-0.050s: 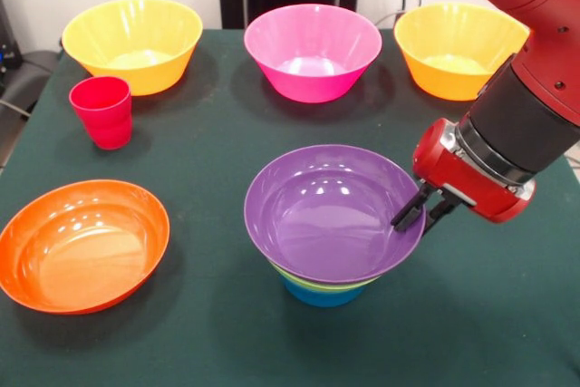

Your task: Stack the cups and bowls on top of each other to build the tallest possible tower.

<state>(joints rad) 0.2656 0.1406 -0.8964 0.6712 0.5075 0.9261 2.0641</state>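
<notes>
Tower (331,251): purple bowl (326,210) on top, mid-bench near front edge | claw (424,213) clenched on purple bowl's rim | orange bowl (82,244) apart, left edge.

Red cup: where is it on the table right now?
In the front view the red cup stands upright at the left of the table, just in front of the left yellow bowl and behind the orange bowl, apart from both.

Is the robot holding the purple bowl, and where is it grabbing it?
Yes. The end effector pinches the purple bowl at its right rim, one finger inside and one outside, atop the tower.
</notes>
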